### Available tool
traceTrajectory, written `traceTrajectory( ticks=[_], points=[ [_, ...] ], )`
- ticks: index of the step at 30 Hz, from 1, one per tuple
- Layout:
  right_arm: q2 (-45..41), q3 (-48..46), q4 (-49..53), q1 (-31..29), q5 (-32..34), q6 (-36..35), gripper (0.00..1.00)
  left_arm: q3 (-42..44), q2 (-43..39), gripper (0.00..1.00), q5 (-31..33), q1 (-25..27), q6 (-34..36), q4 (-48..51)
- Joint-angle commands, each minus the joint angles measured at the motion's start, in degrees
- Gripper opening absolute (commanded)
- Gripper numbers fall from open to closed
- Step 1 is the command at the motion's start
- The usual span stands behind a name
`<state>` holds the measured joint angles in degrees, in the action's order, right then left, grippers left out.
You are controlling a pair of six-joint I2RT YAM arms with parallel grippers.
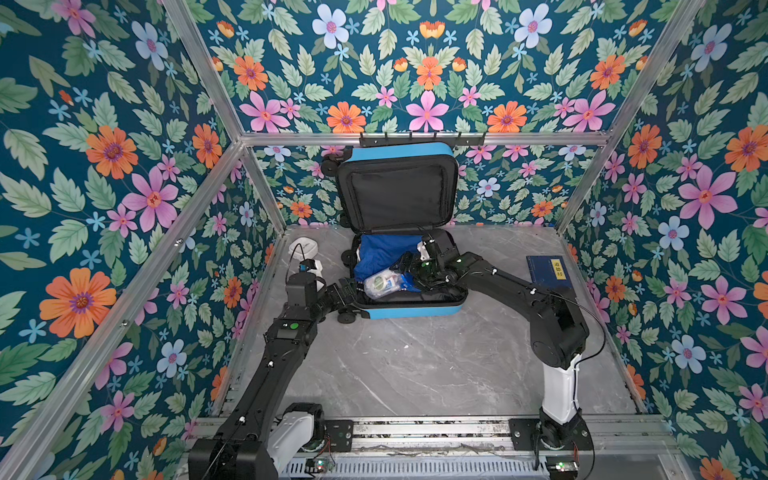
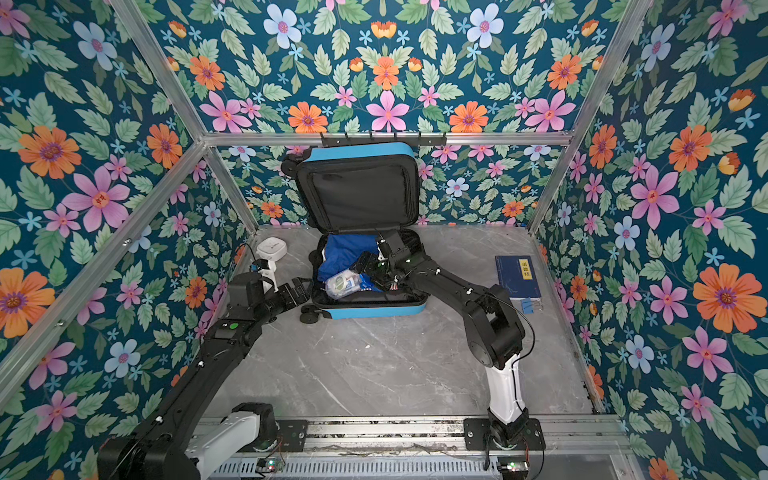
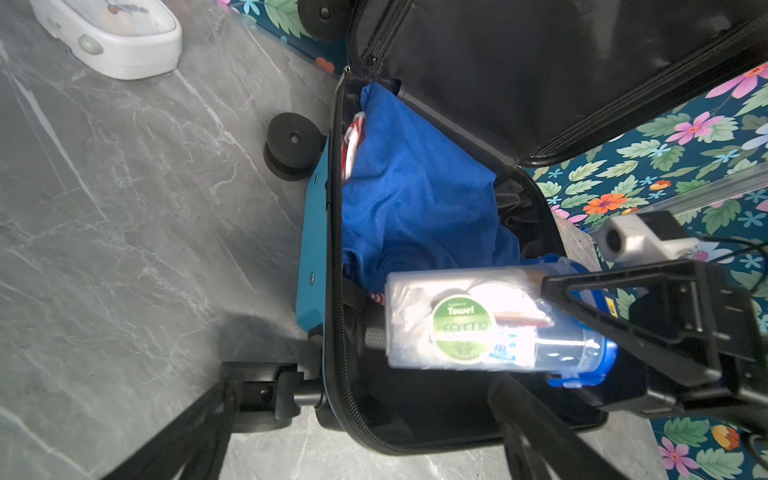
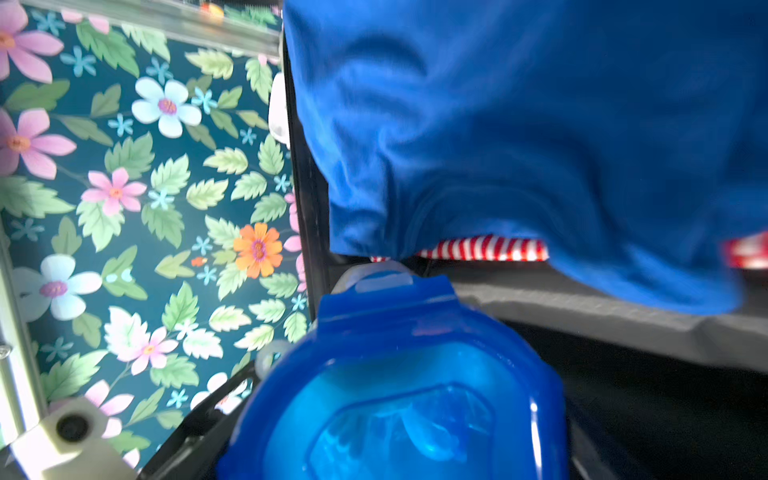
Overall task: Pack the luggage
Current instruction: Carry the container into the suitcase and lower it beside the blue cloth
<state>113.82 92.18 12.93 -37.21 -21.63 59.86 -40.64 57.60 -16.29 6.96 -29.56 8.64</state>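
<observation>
We see the luggage (image 1: pixel 415 311) open at the middle of the table's (image 1: pixel 415 365) back edge, lid propped against the wall. Right gripper (image 1: pixel 409 273) is clamped on a clear toiletry case (image 1: pixel 384 283) over the base, beside blue cloth (image 1: pixel 384 249). Left gripper (image 1: pixel 347 291) is splayed wide and empty at the luggage's near-left corner.

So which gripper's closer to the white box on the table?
Left. The left gripper is open at the luggage's wheeled side wall, on the white box's side. The right gripper is inside the luggage, gripping the clear toiletry case, farther away.
</observation>
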Motion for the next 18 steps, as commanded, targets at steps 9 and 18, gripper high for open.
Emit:
traceTrajectory(
  ticks=[9,18],
  points=[
    [3.1,-3.3,-5.6,-2.0,-1.0,3.6,0.60,0.3,0.4,1.00,-2.5,-1.3,0.8,-1.1],
    [2.6,-2.2,3.6,-2.0,3.3,-0.2,0.95,0.6,0.6,1.00,-3.1,-1.7,0.6,-1.4]
  ],
)
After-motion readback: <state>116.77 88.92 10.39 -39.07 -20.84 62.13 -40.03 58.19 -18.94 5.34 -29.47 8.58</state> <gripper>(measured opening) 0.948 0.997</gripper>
